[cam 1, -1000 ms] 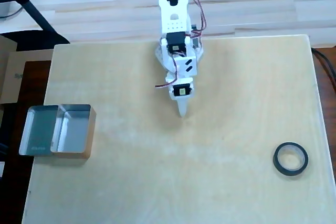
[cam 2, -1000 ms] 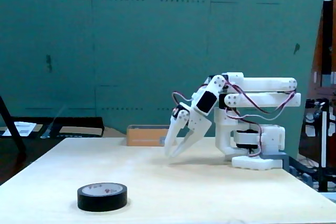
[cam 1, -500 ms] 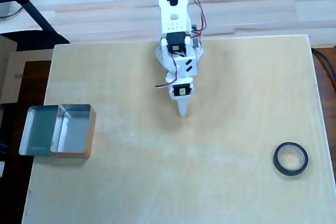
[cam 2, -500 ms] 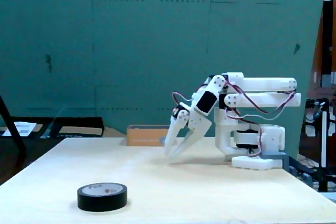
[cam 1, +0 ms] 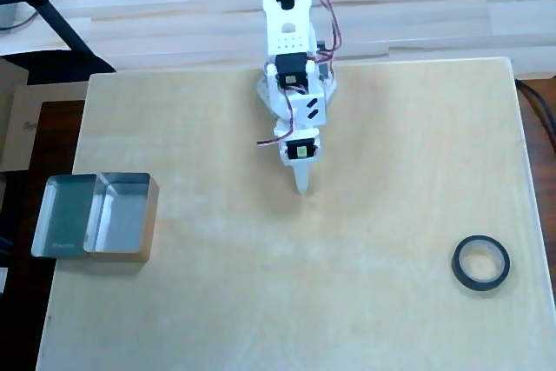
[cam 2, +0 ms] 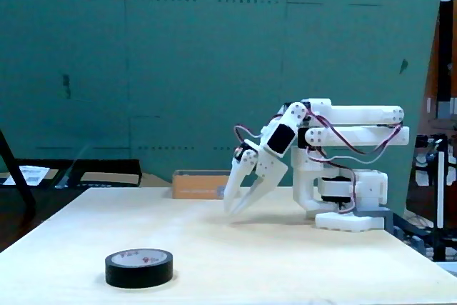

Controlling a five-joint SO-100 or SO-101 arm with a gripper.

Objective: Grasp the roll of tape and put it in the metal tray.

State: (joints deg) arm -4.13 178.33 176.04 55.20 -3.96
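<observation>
Nothing is grasped yet: the gripper [cam 2: 231,211] hangs folded near the arm's base, fingers nearly together and empty, exactly as half a second ago. The tape [cam 1: 480,264] lies flat at the table's right in the overhead view, well apart from the tray [cam 1: 94,215] (far left edge). Next it must swing to the tape and spread wider.

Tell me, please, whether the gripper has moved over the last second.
No. In the overhead view the gripper keeps the same spot well in from the table's far edge, well apart from the roll of tape.
</observation>
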